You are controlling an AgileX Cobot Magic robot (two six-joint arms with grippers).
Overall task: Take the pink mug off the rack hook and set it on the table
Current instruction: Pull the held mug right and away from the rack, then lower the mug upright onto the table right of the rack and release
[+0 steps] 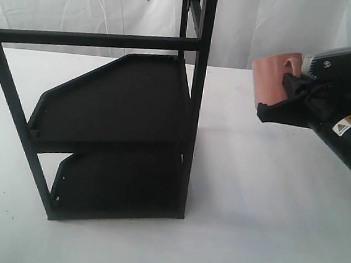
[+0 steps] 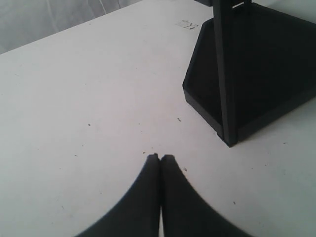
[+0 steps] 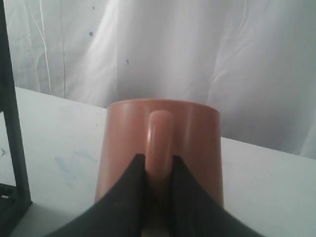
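A wide white table [image 1: 266, 227] fills the scene. On its left part stands a tall black rack [image 1: 196, 77] with two dark tray shelves [image 1: 116, 101]. The rack hook cannot be picked out clearly at the cropped top of the frame.

The right gripper [image 1: 292, 87] reaches in from the right, raised well above the table. It holds the pink mug [image 1: 269, 75] in the air, apart from the rack and to its right. The mug is already off the rack but not yet set down. Open table lies below it, likely the reason it is held out here.

In the right wrist view, the right gripper [image 3: 159, 158] pinches the mug's loop handle [image 3: 160, 133] between its two black fingers. The handle probably gives these narrow fingers a surer hold than the round mug [image 3: 123, 143] body would. The handle points back toward the gripper, away from the rack. The mug's long axis runs roughly upright, slightly tilted. No opening shows, so I cannot tell which end is up.

The left gripper [image 2: 160, 158] hangs low over bare table near the rack's foot, its fingertips pressed together on nothing, seemingly parked out of the way.
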